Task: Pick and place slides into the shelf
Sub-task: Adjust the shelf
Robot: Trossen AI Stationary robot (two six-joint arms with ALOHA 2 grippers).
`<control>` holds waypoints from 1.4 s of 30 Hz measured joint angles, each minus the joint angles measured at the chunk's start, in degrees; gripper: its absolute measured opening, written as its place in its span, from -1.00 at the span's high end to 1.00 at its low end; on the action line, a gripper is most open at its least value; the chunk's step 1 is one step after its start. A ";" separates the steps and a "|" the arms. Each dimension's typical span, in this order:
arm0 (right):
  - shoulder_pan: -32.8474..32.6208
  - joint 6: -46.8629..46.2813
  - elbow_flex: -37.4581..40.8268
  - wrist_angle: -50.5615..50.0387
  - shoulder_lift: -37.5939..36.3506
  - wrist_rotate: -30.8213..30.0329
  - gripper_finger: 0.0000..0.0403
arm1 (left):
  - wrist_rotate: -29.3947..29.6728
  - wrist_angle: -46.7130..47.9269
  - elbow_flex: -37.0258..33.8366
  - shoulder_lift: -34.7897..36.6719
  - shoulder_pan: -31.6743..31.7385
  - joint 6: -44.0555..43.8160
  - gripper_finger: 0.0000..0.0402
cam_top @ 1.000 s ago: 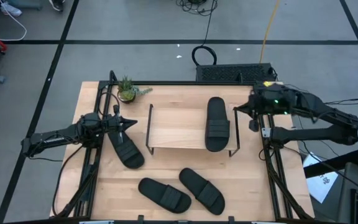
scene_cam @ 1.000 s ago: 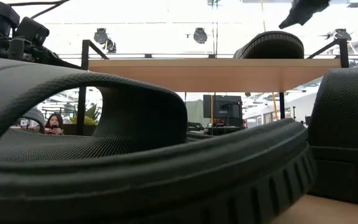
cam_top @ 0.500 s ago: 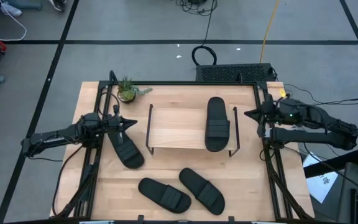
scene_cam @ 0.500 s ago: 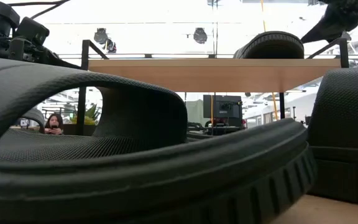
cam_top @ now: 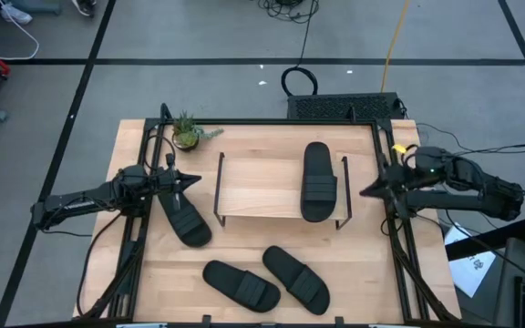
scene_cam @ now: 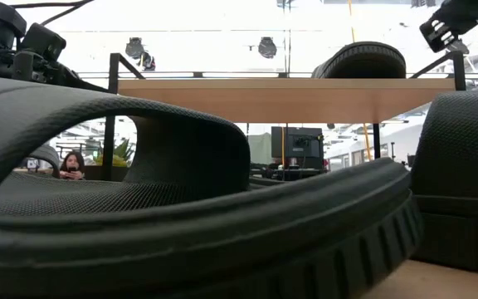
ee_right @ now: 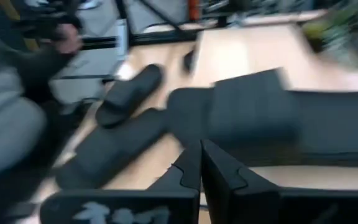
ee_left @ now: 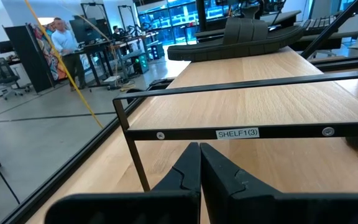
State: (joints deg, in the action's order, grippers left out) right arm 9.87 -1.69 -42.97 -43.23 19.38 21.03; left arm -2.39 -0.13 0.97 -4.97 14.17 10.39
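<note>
The shelf (cam_top: 262,189) stands mid-table, with one black slide (cam_top: 318,180) lying on the right part of its plank; the left wrist view shows the same slide (ee_left: 241,37) on the shelf (ee_left: 247,93). Another slide (cam_top: 183,216) lies on the table left of the shelf. Two more slides (cam_top: 241,284) (cam_top: 295,277) lie near the table's near edge. My left gripper (cam_top: 194,179) is shut (ee_left: 199,165) and hovers by the left slide's far end. My right gripper (cam_top: 365,192) is shut (ee_right: 201,163), just right of the shelf's right legs, holding nothing.
A small potted plant (cam_top: 186,132) stands at the far left corner. Black frame rails run along the table's left and right edges. In the low view a slide (scene_cam: 181,208) fills the foreground below the shelf plank (scene_cam: 289,88). People show in the room behind (scene_cam: 71,164) (ee_left: 61,40).
My right gripper has drawn back from the shelf's far right corner, moving toward the table's near edge and slightly right along the shelf's right end. The slide on the shelf has stayed where it was. The left arm has kept still.
</note>
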 joint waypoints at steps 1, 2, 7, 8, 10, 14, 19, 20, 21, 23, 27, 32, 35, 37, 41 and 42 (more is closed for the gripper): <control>0.02 -1.32 0.43 0.36 0.27 2.33 1.00 | 0.00 -0.01 0.00 -0.02 -0.02 0.00 0.99; 0.01 -2.83 1.02 0.70 0.44 4.23 1.00 | 0.00 0.01 0.00 -0.02 0.00 -0.02 0.99; -1.71 -8.25 4.72 6.20 1.51 6.02 1.00 | 0.00 0.03 0.00 0.00 -0.02 -0.13 0.99; -2.59 -8.16 5.37 7.44 1.67 6.04 1.00 | 0.00 0.03 0.00 -0.02 -0.02 -0.20 0.99; -4.64 -6.12 5.98 9.30 1.77 5.99 1.00 | 0.00 0.05 0.00 -0.02 0.00 -0.53 0.99; -9.56 -2.74 6.02 15.30 1.73 5.64 1.00 | 0.00 0.06 0.00 -0.02 -0.02 -1.54 0.99; -14.90 -2.20 6.00 23.71 3.12 8.33 1.00 | 0.00 0.07 0.00 -0.02 -0.01 -1.57 0.99; -16.23 -2.27 6.00 24.35 4.05 7.10 1.00 | 0.00 0.08 0.00 0.00 0.00 -1.63 0.99; -17.65 -2.34 6.00 24.43 5.21 5.60 1.00 | 0.00 0.08 0.00 -0.01 -0.02 -1.65 0.99; -20.85 -2.84 6.00 23.39 7.88 2.24 1.00 | 0.00 0.08 0.01 -0.01 -0.01 -1.70 0.99; -29.56 -3.93 6.02 21.11 13.93 -5.58 1.00 | 0.00 0.10 0.00 -0.02 -0.02 -1.80 0.99; -40.22 -5.18 6.07 22.61 16.63 -19.75 1.00 | 0.00 0.10 0.00 -0.02 -0.02 -1.95 0.99; -45.39 -7.51 6.07 21.45 16.57 -31.57 1.00 | 0.00 0.10 0.00 -0.02 -0.02 -1.91 0.99; -48.05 -8.04 6.07 20.69 16.56 -37.91 1.00 | 0.00 0.11 0.00 -0.02 -0.01 -1.74 0.99; -51.61 -9.25 6.04 20.04 17.09 -43.64 1.00 | 0.00 0.12 0.00 -0.02 0.00 -1.68 0.99; -52.44 -9.61 6.04 19.33 17.43 -43.68 1.00 | 0.00 0.10 0.00 -0.02 -0.02 -1.67 0.99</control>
State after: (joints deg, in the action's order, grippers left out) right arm -42.56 -11.30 -36.93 -23.90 36.81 -22.65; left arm -2.39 -0.03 0.97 -4.99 14.15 8.73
